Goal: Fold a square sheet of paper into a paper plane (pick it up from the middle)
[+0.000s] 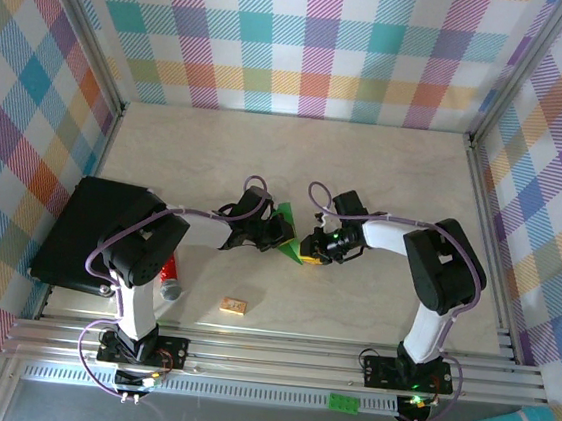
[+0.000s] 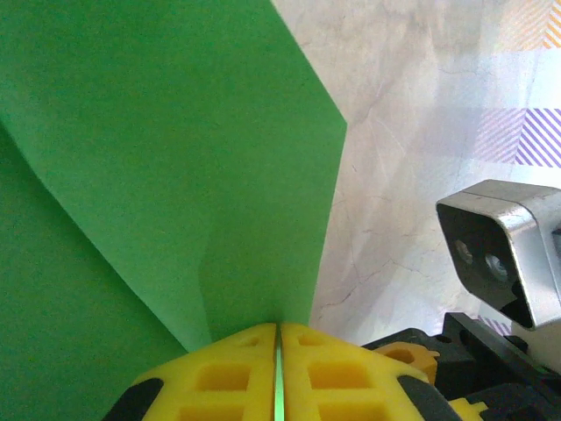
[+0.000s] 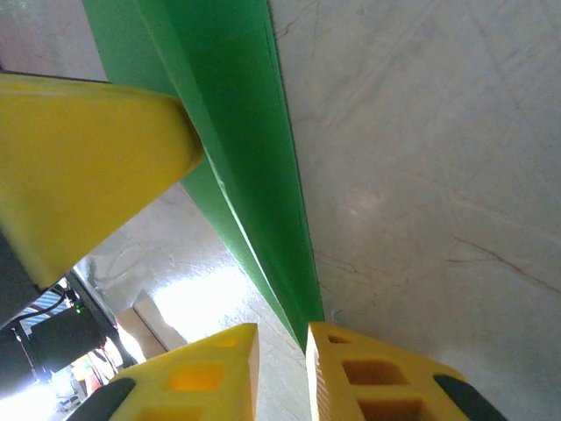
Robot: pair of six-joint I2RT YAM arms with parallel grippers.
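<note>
Mid-fold: clamping the square sheet of paper (image 2: 175,158) in left gripper (image 2: 277,331); right gripper (image 3: 280,328) at its folded edge, grip impossible to tell; next, likely press crease, edges aligned

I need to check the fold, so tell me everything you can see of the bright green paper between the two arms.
The bright green sheet of thin paper is plain, matte and partly folded, with layered flaps meeting along crisp creases. It is held over the pale marbled table. The left end effector is shut on one edge; a folded edge runs into the gap of the right end effector, grip unclear.
</note>
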